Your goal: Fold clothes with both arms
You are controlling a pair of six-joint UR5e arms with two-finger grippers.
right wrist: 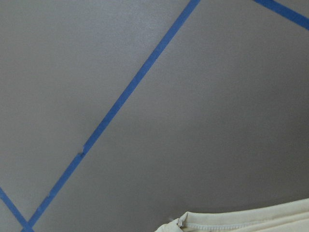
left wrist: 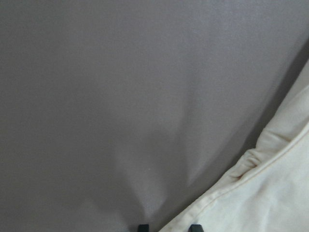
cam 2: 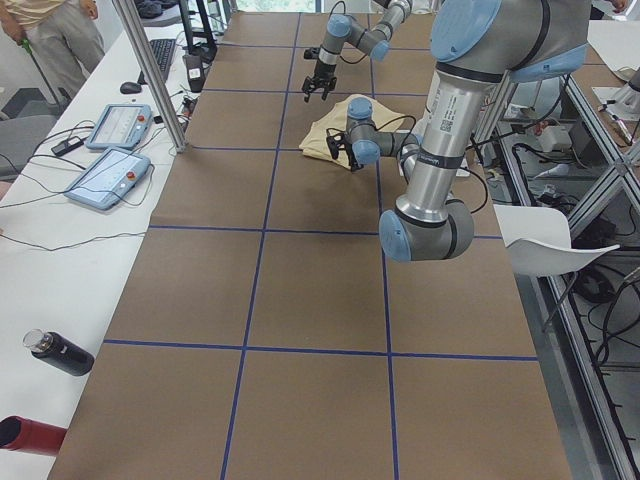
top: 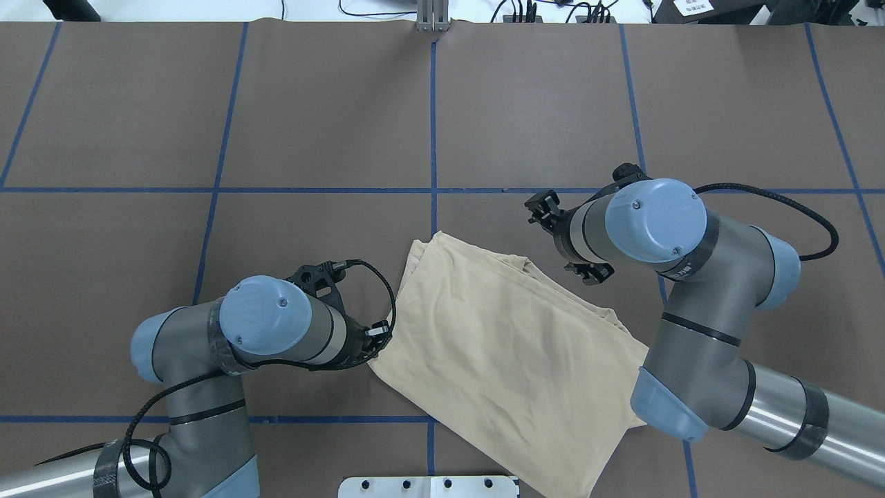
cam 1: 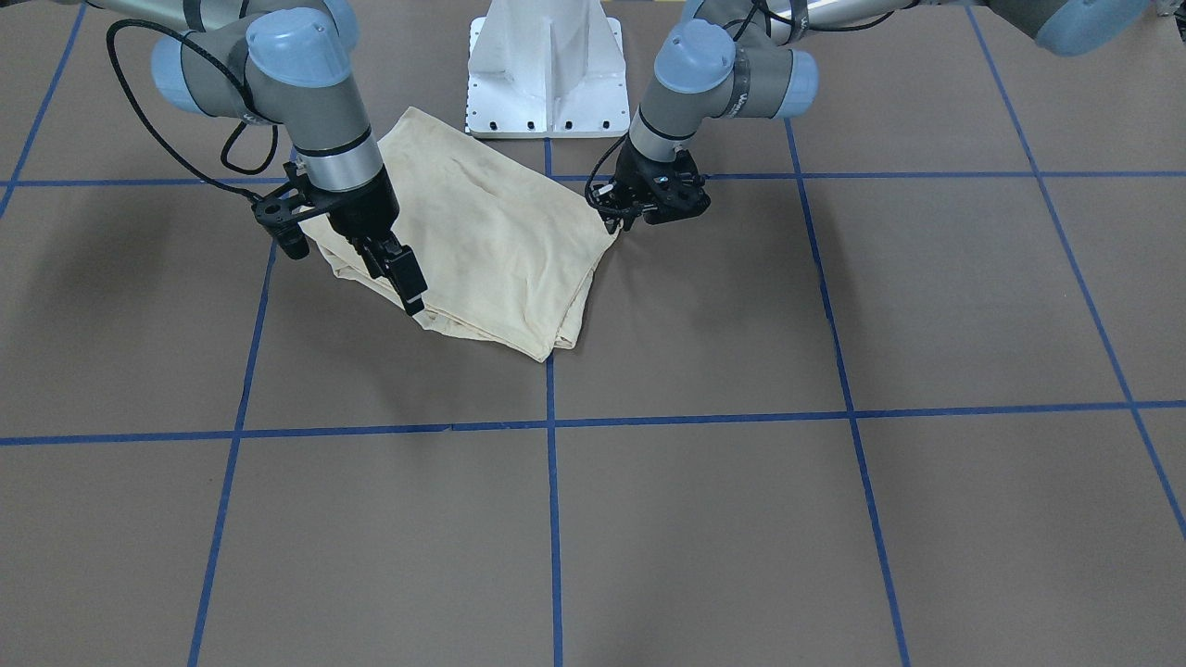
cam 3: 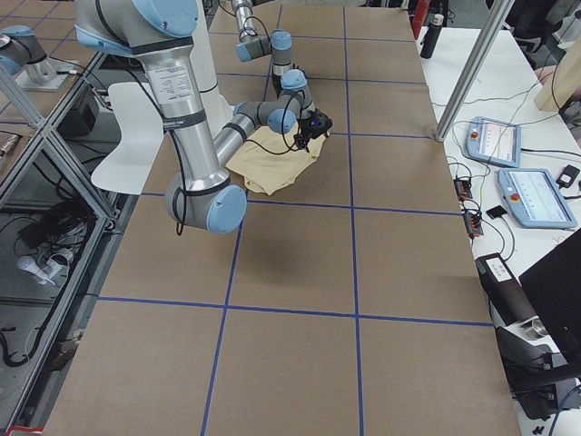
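The clothes are one pale cream shirt (cam 1: 491,241) (top: 498,360), folded into a rough rectangle and lying flat on the brown table just ahead of the pedestal. My left gripper (cam 1: 613,211) (top: 379,337) sits low at the shirt's corner on my left. In the left wrist view its fingertips (left wrist: 142,226) stand apart, with the shirt's hem (left wrist: 270,193) reaching between them. My right gripper (cam 1: 408,287) hangs open above the shirt's far edge, holding nothing. The right wrist view shows only a strip of hem (right wrist: 251,220) and bare table. The print is hidden.
The white pedestal (cam 1: 547,74) (top: 429,486) stands right behind the shirt. Blue tape lines (cam 1: 553,519) divide the table into squares. A side bench with control pendants (cam 2: 105,150) and a bottle (cam 2: 60,352) runs along the far edge, where a person (cam 2: 60,30) stands.
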